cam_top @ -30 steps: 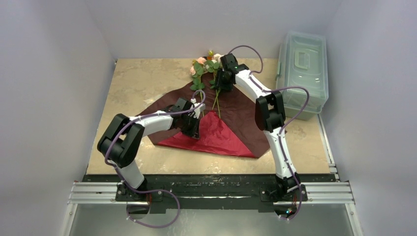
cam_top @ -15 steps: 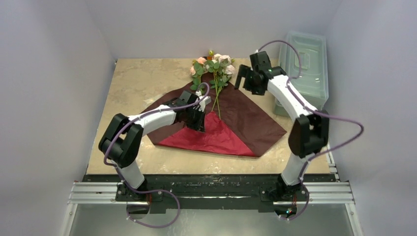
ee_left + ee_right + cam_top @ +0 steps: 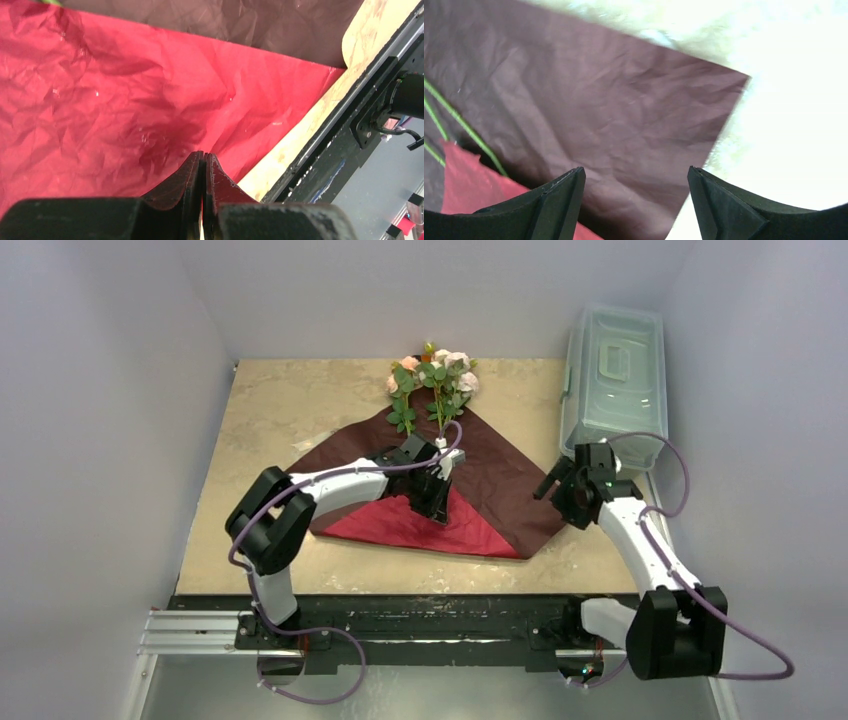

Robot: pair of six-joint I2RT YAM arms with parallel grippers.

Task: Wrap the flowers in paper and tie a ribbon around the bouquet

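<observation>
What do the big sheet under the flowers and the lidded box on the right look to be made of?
The paper: thin crinkly wrapping paper, matte maroon on one face, slightly glossy red on the other, judging by creases and glints. The storage box: likely translucent pale plastic, smooth, with moulded lid handle.

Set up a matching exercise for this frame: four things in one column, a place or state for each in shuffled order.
1 flowers
2 left gripper
3 right gripper
4 box

A open, above the right corner of the paper
B shut, above the paper's red face
C far right, by the wall
D stems on the paper, blooms beyond its far tip

Pairs: 1-D, 2-B, 3-A, 4-C
</observation>
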